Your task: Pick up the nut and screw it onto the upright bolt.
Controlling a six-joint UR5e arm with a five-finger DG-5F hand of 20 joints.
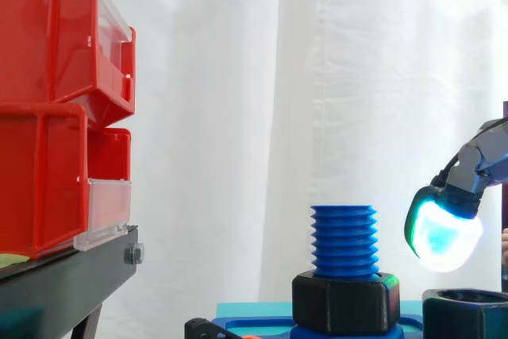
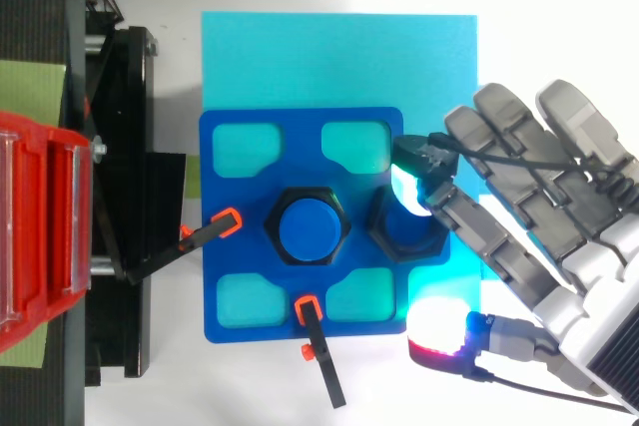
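Note:
A blue threaded bolt (image 1: pixel 343 240) stands upright in the middle of a blue fixture plate (image 2: pixel 225 137), with a black hex nut (image 2: pixel 285 202) seated round its base. A second black nut (image 2: pixel 384 231) lies on the plate just right of the bolt. My hand (image 2: pixel 539 207) reaches in from the right, open with its fingers spread. One cyan-glowing fingertip (image 1: pixel 443 232) hovers just above that loose nut's far edge, clear of it in the side view. The thumb's red-white pad (image 2: pixel 439 326) hangs off the plate's near right corner. Nothing is held.
Red bins (image 1: pixel 55 109) stack on a black stand (image 2: pixel 120 207) to the left. Two black clamps with orange tips (image 2: pixel 225 223) hold the plate at its left and front edges. A cyan mat (image 2: pixel 339 57) lies under the plate.

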